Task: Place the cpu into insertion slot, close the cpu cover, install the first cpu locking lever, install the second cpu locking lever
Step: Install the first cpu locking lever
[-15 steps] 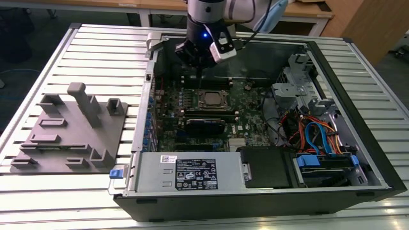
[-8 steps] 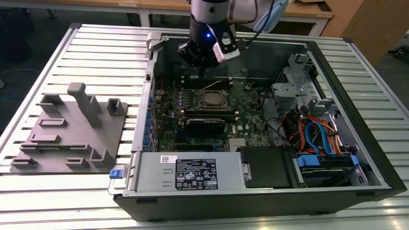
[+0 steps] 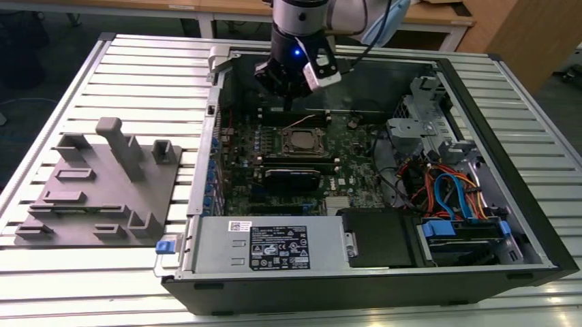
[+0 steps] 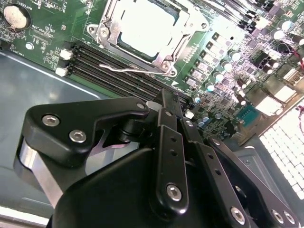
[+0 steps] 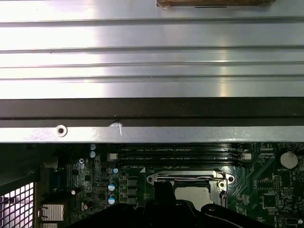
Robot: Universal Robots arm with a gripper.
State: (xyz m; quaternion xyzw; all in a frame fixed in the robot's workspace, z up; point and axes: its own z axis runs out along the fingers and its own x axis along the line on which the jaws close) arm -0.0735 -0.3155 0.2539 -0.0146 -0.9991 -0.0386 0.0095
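The cpu (image 3: pixel 302 142) lies flat in the insertion slot (image 3: pixel 303 152) on the green motherboard, its silver top bright in both wrist views (image 4: pixel 142 26) (image 5: pixel 194 192). The cpu cover (image 4: pixel 175 51) lies down around the chip as a silvery frame. A thin locking lever (image 4: pixel 126 70) runs along the socket side nearest the memory slots; whether it is latched I cannot tell. My gripper (image 3: pixel 289 107) hangs just behind the socket, above the memory slots, shut and holding nothing. Its black fingers (image 4: pixel 167 107) sit close together.
The open computer case (image 3: pixel 536 225) rests on a slatted metal table. A power supply (image 3: pixel 272 245), a black card (image 3: pixel 291 178), cables (image 3: pixel 446 191) and a drive cage (image 3: pixel 423 109) crowd the inside. A grey fixture block (image 3: pixel 100 191) stands at the exterior view's left.
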